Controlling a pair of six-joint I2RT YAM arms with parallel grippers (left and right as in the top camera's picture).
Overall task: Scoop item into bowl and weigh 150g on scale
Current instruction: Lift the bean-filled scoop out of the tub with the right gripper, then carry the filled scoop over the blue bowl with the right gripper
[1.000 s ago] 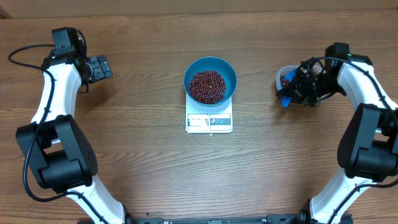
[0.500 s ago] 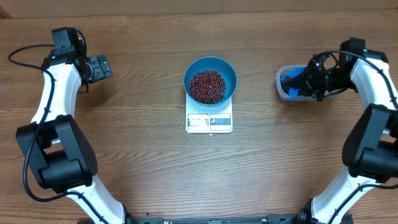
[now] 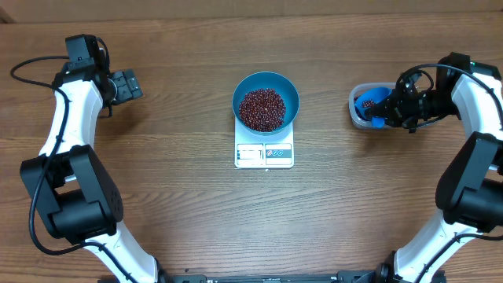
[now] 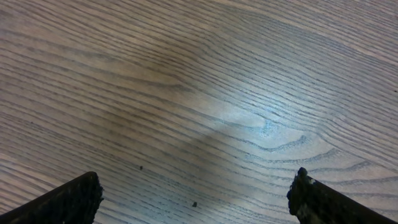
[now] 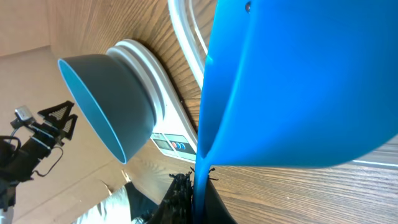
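Overhead: bowl sits on scale, centre of tabletop; beans heaped inside.
Right claw: clamped on blue scoop handle, over clear tub; some beans visible.
Left claw: wide apart, empty, far left.
Right wrist: scoop fills upper right of frame; tub rim cut off.

Beans in bowl, bowl on scale, centre of table; tub well to right, scoop in or just over it.

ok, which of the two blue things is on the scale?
The round blue bowl, heaped with red-brown beans, sits on the white scale. The blue scoop is far right, at the clear tub, held in the right gripper.
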